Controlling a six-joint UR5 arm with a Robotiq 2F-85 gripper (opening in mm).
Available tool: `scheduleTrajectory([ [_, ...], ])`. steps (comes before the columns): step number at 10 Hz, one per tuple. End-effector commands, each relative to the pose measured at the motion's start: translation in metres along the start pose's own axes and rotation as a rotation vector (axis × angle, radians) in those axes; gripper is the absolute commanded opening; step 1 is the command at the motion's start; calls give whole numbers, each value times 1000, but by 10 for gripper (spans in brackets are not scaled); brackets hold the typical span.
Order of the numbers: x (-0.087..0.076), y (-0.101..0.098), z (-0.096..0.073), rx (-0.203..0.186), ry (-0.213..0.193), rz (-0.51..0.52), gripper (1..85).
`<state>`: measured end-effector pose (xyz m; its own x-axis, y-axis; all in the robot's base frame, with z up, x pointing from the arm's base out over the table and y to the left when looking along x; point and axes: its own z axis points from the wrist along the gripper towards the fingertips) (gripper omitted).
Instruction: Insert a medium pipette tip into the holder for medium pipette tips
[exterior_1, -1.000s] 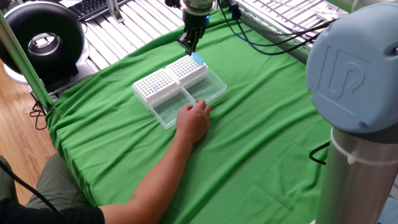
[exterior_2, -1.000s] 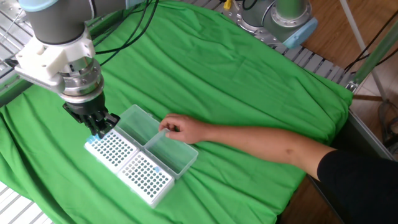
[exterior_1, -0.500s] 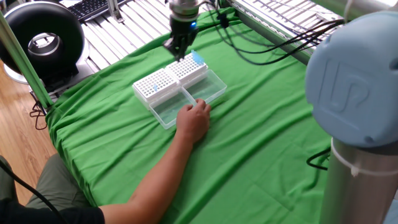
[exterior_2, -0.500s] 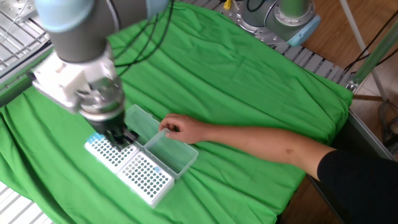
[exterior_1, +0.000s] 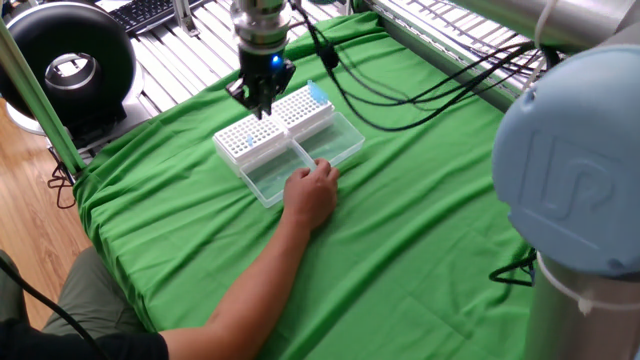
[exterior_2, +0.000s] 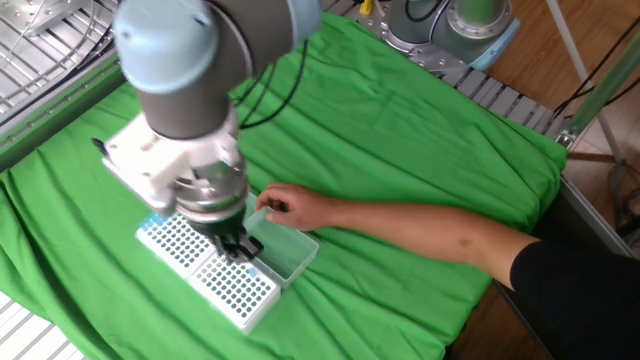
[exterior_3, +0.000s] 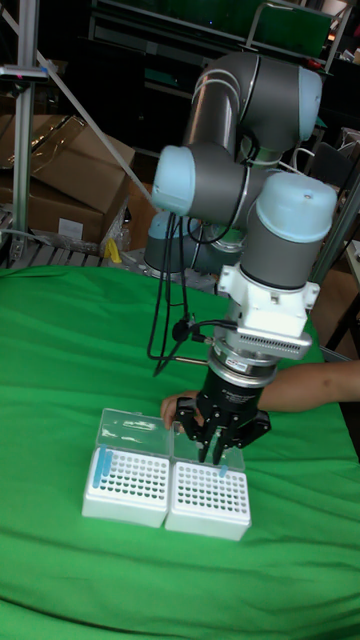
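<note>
Two white racks stand side by side on the green cloth, their clear lids folded open. The holder for medium pipette tips (exterior_1: 245, 142) (exterior_2: 226, 292) (exterior_3: 205, 505) is the one with the dense grid of holes and a single blue tip at its lid-side edge. My gripper (exterior_1: 262, 108) (exterior_2: 238, 250) (exterior_3: 214, 455) hangs just above that holder's lid-side edge, pointing straight down, its fingers partly open. Any medium pipette tip between them would be too small to make out.
The other white rack (exterior_1: 305, 110) (exterior_2: 170, 240) (exterior_3: 125, 490) has a row of blue tips at its outer end. A person's hand (exterior_1: 312, 190) (exterior_2: 290, 208) (exterior_3: 175, 408) rests on the open lids (exterior_1: 335, 142), close beside my gripper. A black ring device (exterior_1: 65, 65) sits off the cloth.
My gripper has travelled from above the blue-tipped rack across to the neighbouring holder, staying partly open. The racks and the person's hand have stayed in place.
</note>
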<state>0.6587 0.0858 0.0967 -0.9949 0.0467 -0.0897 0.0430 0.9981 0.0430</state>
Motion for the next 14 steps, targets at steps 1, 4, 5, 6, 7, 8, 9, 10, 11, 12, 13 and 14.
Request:
scheduleTrajectory([
  [1,7,21,10,-8,-6,51,240],
  [4,11,32,14,-8,-3,62,277],
  [5,12,35,16,-7,-2,69,277],
  [6,12,37,18,-4,-5,71,277],
  [7,11,37,19,-4,-8,71,277],
  [8,11,38,21,-6,-11,71,277],
  [9,10,37,23,-5,-16,70,277],
  [10,9,37,25,-2,-21,69,273],
  [11,9,36,27,0,-22,68,270],
  [12,8,36,28,1,-26,65,267],
  [13,7,35,29,1,-29,65,263],
  [14,6,35,30,2,-33,63,260],
])
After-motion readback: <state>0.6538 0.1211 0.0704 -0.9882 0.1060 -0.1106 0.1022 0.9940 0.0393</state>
